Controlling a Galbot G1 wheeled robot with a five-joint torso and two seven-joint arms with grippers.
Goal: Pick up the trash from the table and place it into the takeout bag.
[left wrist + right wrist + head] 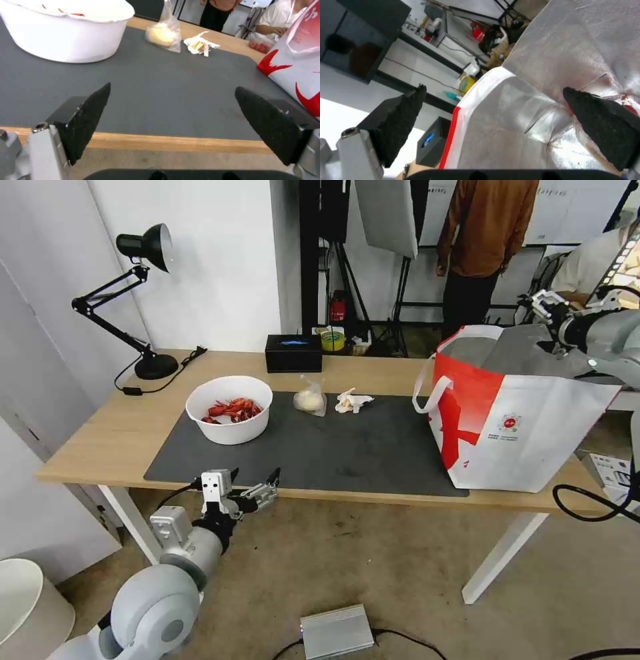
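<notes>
Red round logo on takeout bag (pixel 520 427), text unreadable — left pincer (pixel 171 120) agape, right pincer (pixel 493 125) agape over bag.

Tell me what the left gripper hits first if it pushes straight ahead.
Probably nothing soon: the open left gripper points over bare grey mat; farther along lies the crumpled tissue, though depth is unclear.

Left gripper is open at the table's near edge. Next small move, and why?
Probably ease the open left gripper forward toward the white round bowl of red shells: it is the nearest trash on the dark grey mat, while the right gripper hangs open over the foil-lined takeout bag.
</notes>
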